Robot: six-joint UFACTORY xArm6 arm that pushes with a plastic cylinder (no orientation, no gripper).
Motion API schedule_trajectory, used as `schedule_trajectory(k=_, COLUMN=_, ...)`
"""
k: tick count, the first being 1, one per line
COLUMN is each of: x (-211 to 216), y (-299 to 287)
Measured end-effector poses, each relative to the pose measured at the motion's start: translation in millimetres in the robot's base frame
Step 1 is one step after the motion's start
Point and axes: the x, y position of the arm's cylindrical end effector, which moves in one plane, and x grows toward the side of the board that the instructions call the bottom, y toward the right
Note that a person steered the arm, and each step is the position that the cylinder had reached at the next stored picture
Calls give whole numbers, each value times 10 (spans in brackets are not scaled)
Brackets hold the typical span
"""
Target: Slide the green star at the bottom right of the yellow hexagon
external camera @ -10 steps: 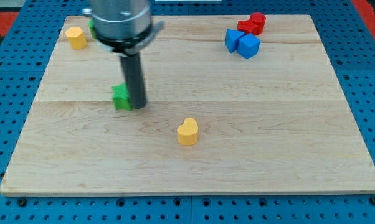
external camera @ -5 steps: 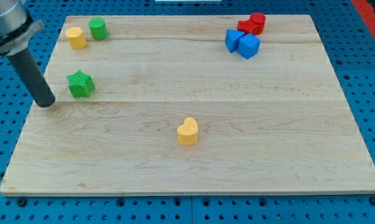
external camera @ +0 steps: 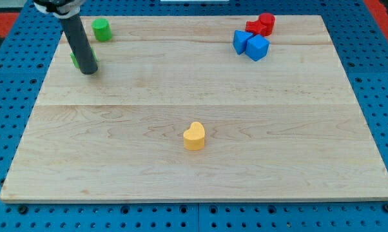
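Nearest, a yellow heart-shaped block [external camera: 194, 136] sits alone a little in front of the middle of the wooden board [external camera: 245, 161]. Farther back at the left, my tip [external camera: 87, 71] rests on the board; it is a bare rod and holds nothing. The green star [external camera: 73, 60] is mostly hidden behind the rod, touching its left side. The yellow hexagon is not visible. Beyond stands a green cylinder [external camera: 102, 29]. At the far right, two blue blocks [external camera: 251, 44] touch, with red blocks [external camera: 261, 24] just behind.
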Motion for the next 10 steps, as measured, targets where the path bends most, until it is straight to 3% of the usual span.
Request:
schedule_trajectory(k=5, x=-395, y=229)
schedule_trajectory(k=6, x=149, y=211)
schedule_trajectory(k=7, x=158, y=-438)
schedule_trajectory(k=9, x=-264, y=289)
schedule_trajectory(k=10, x=38, y=1175)
